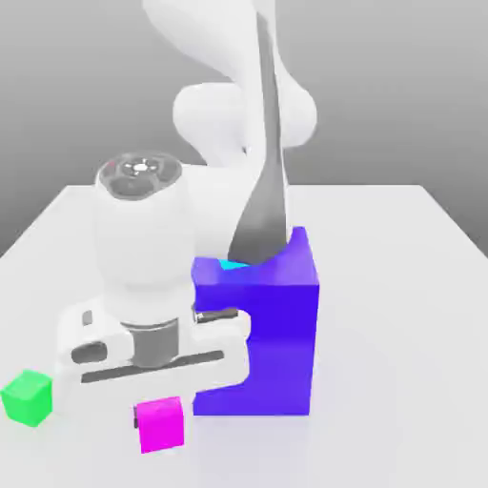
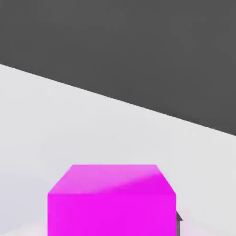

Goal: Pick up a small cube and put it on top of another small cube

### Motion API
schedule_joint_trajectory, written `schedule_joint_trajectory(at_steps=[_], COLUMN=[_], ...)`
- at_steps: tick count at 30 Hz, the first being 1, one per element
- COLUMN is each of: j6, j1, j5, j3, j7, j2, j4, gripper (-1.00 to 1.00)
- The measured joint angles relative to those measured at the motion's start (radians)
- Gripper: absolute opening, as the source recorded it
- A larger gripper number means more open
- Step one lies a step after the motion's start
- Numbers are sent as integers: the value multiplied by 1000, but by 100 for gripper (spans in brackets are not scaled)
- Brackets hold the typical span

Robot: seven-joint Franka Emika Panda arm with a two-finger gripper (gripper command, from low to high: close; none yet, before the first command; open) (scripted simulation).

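Small cube (image 1: 160, 424): bright magenta-pink, plain faces; in the exterior view it sits at the low front of the scene, directly under the white hand, roughly at the hand's 6 o'clock.
Small cube, hand view (image 2: 112, 200): close below the camera, top face and one side face in sight, white worktop behind it.
Fingers (image 2: 179, 221): a dark finger edge lies flush against one side of the cube; the fingers are drawn in tight on the small cube, pinching it.
Gripper (image 1: 155, 393): hangs below the flat hand body, pointing down, cube at its tip.
Contact with worktop: cannot tell whether the cube rests on the surface or is just clear of it.
Blue-violet block (image 1: 272, 334): large, upright, just beside the cube at its 2 o'clock in the exterior view; a small cyan patch (image 1: 232, 264) shows on its top.
Green cube (image 1: 27, 396): on the worktop (image 1: 400, 315), at the magenta cube's 9 o'clock, apart from it.
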Motion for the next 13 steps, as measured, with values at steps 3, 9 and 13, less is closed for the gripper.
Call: schedule_joint_trajectory(at_steps=[3,9,13], j6=[-9,109,131], j1=[-106,-217,-225], j5=[44,155,167], j3=[-70,-99,-91], j7=[-125,-285,-295], j2=[-41,67,91], j4=[-30,-40,-39], gripper=[-100,-100,100])
